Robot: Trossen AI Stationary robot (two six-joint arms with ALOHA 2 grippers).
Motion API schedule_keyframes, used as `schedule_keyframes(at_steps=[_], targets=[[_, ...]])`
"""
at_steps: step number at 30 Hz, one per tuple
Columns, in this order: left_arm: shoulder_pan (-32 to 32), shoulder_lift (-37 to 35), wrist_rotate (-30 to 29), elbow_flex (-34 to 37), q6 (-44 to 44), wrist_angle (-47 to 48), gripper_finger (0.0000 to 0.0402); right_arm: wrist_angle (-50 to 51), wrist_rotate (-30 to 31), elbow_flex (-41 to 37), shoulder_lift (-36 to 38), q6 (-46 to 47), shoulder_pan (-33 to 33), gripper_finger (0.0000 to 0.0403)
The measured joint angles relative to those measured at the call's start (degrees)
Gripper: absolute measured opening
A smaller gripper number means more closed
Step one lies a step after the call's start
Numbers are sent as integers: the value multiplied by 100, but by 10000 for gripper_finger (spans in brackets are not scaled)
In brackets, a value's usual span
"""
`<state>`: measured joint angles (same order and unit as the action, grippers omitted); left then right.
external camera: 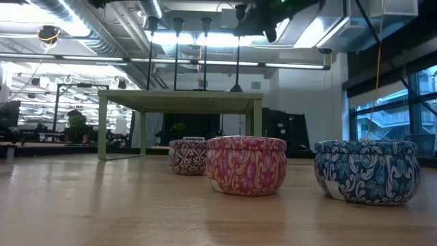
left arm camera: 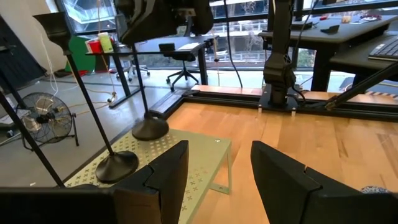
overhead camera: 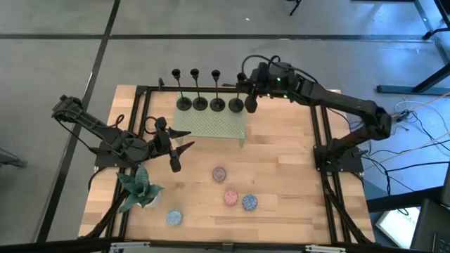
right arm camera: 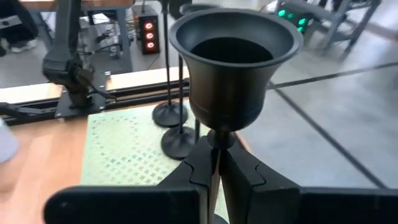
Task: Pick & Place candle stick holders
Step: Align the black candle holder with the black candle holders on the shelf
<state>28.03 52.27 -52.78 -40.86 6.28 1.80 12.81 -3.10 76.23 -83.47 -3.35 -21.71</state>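
Several slim black candle stick holders [overhead camera: 200,104] stand in a row by their round bases along the far edge of a pale green perforated stand [overhead camera: 211,125]. My right gripper [right arm camera: 214,155] is at the row's right end, shut on the rightmost holder [right arm camera: 233,62] [overhead camera: 241,77]. In the high view, my left gripper [overhead camera: 172,144] hovers open at the stand's near left corner, pointing along the stand with nothing between its fingers [left arm camera: 168,180]. My right gripper pinches the rightmost holder's thin stem [right arm camera: 216,138] just under its cup, between its two fingers. The fingers come from the table's right, slanting a little downward, and lie across the stem. The holder is upright, its base [left arm camera: 151,127] at the stand's far right corner; whether it rests there I cannot tell.
Several small round patterned candles lie on the wooden table in front of the stand: a dark one [overhead camera: 219,173], a pink one [overhead camera: 230,197], a blue one [overhead camera: 249,202], and another blue one [overhead camera: 174,217]. A small potted plant [overhead camera: 137,190] stands near my left arm.
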Motion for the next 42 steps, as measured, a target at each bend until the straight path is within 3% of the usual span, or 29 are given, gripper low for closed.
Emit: schedule_keyframes(at_steps=[5,25,42], targets=[[0,-2,-2,0,0,0,171,-5,-314,2,-210,-7,-96,19],[0,-2,-2,0,66,-2,171,-32,-307,2,-255,-309,-291,20],[0,-2,-4,0,66,-7,171,152,-508,4,-252,-309,-286,52]])
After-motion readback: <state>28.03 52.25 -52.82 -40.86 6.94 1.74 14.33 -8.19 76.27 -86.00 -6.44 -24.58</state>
